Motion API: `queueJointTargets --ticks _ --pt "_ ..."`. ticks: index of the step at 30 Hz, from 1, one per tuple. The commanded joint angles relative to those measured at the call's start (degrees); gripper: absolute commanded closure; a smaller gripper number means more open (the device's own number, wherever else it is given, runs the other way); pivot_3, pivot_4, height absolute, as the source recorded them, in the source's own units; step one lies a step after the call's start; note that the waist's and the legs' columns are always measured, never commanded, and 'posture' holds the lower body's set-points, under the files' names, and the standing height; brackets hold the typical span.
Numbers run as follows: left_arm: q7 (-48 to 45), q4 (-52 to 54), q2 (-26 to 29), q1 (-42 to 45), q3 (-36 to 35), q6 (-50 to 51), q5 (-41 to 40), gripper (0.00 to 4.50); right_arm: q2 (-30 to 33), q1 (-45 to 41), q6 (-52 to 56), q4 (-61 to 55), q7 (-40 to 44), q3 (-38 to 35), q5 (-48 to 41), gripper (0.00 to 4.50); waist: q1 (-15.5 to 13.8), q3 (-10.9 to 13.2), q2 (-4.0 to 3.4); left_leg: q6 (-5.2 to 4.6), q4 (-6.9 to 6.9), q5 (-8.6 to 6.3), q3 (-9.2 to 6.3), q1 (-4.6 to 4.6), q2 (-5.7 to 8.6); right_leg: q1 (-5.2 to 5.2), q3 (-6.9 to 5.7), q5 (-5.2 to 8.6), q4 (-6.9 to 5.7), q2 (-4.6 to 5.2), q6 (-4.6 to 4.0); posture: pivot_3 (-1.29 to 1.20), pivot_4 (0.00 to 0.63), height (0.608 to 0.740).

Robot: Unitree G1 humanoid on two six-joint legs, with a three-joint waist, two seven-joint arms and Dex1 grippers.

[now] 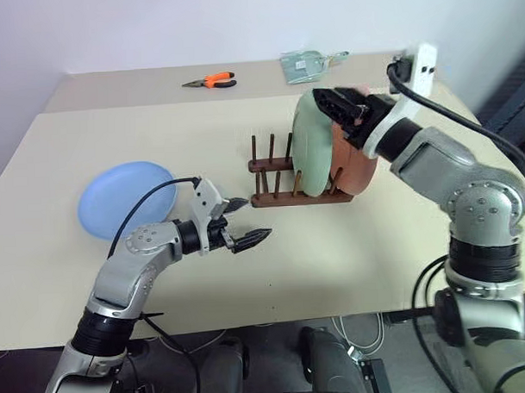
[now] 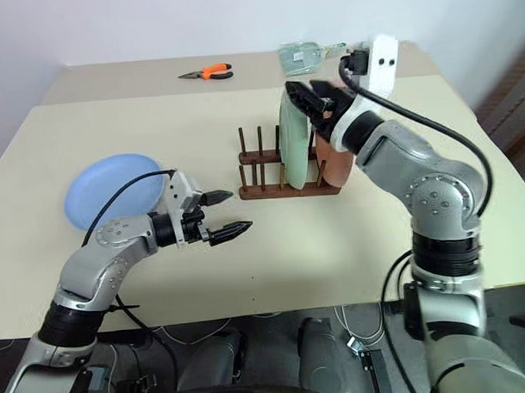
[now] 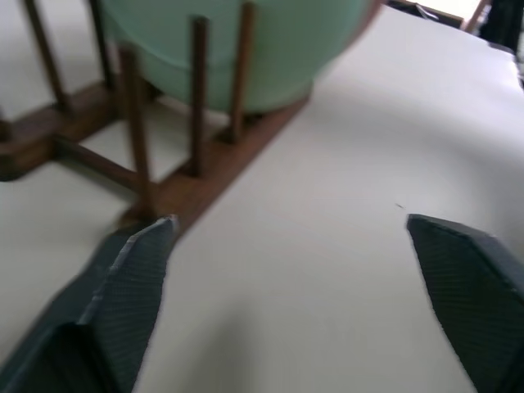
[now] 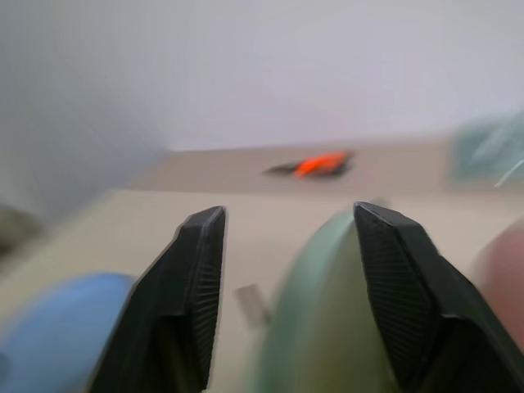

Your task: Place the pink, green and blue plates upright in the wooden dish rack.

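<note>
A pale green round plate (image 1: pixel 312 143) and a pink plate (image 1: pixel 355 169) stand upright in the small dark wooden dish rack (image 1: pixel 275 174). The right gripper (image 1: pixel 330 104), fingers parted, hovers at the green plate's top rim. The left gripper (image 1: pixel 244 221), spread wide and empty, sits between the rack and the flat-lying blue plate (image 1: pixel 125 200).

We see the pink plate (image 1: pixel 358 163) largely hidden behind the green plate (image 1: pixel 312 147) and the right gripper (image 1: pixel 335 103) at upper right. In the right wrist view, the pliers (image 4: pixel 315 164) and blue plate (image 4: pixel 61 336), cut at lower left, are blurred.
</note>
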State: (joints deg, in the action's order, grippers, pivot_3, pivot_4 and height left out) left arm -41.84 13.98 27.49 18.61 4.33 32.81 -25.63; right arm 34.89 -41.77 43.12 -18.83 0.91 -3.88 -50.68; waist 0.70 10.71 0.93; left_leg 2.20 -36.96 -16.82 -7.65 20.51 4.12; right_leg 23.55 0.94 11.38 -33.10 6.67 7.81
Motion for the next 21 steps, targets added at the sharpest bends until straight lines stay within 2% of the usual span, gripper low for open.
queueJointTargets --ticks 1,2,3,5,7,8,13,19,21 --pt "6.3 -2.5 -2.5 2.8 -7.7 -0.8 -1.3 0.05 3.9 -3.2 -8.7 -2.0 7.5 2.4 12.0 1.98 0.1 0.0 0.01 0.00 0.00 0.00 0.01 -0.01 0.00 0.00 0.00 0.00 -0.01 0.00 0.01 0.00 0.150 0.740" --pt "8.0 -3.4 -3.2 3.6 -9.4 0.4 -2.1 0.05 3.7 -3.4 -9.0 -1.8 8.8 1.9 12.0 1.98 0.1 0.0 0.04 0.00 0.00 0.00 0.00 -0.02 -0.01 0.00 0.00 -0.04 -0.01 0.00 0.09 0.00 0.150 0.740" --pt "12.5 -6.0 -4.2 5.5 -12.5 0.7 -1.4 0.01 4.3 -3.8 -9.8 -2.5 11.5 2.1 12.5 1.72 0.1 0.0 0.05 0.00 0.01 0.00 0.00 -0.03 -0.03 -0.01 -0.01 -0.07 -0.01 -0.01 0.14 0.00 0.150 0.740" --pt "25.0 -13.6 -5.0 10.0 -19.5 1.9 1.7 0.00 5.3 -4.2 -11.4 -5.6 17.7 3.6 13.2 1.13 0.0 0.0 0.08 0.01 0.00 0.00 -0.04 -0.04 -0.03 -0.04 -0.01 -0.08 -0.01 -0.01 0.16 0.00 0.150 0.740" --pt "37.6 -19.7 -3.8 14.1 -23.8 4.6 6.8 0.00 4.9 -3.5 -12.3 -8.0 21.7 5.8 14.2 0.14 0.3 0.0 0.12 0.01 -0.01 0.01 -0.09 -0.04 -0.03 -0.03 -0.04 -0.09 -0.02 -0.04 0.18 0.00 0.150 0.740" --pt "42.4 -21.7 -3.1 15.6 -25.3 5.1 9.0 0.00 4.8 -2.8 -12.8 -8.8 23.0 7.2 15.7 0.02 0.4 0.0 0.13 0.02 0.02 0.00 -0.12 -0.07 -0.04 -0.01 -0.03 -0.10 -0.03 -0.06 0.20 0.00 0.150 0.740" --pt "56.7 -24.5 -1.4 19.3 -30.2 12.1 15.0 0.00 2.1 0.7 -12.7 -10.1 26.0 10.4 18.7 0.02 -0.3 -0.1 0.45 0.05 0.03 0.00 -0.13 -0.03 0.04 -0.02 -0.02 -0.20 0.00 0.01 0.19 0.00 0.150 0.740" --pt "56.0 -23.2 -5.0 16.7 -35.3 24.8 10.1 0.00 0.3 2.4 -12.3 -10.3 27.6 10.2 20.7 0.02 -1.3 -0.1 0.49 0.17 -0.01 0.07 -0.18 -0.02 0.10 -0.03 -0.05 -0.24 -0.07 0.05 0.16 0.00 0.150 0.740" --pt "56.4 -21.8 -6.9 15.9 -37.5 26.4 8.9 0.54 0.0 2.9 -12.2 -10.5 28.1 10.0 21.1 0.00 -1.4 -0.1 0.52 0.23 0.00 0.10 -0.23 -0.03 0.08 -0.02 -0.09 -0.21 -0.10 0.03 0.20 0.00 0.150 0.740"
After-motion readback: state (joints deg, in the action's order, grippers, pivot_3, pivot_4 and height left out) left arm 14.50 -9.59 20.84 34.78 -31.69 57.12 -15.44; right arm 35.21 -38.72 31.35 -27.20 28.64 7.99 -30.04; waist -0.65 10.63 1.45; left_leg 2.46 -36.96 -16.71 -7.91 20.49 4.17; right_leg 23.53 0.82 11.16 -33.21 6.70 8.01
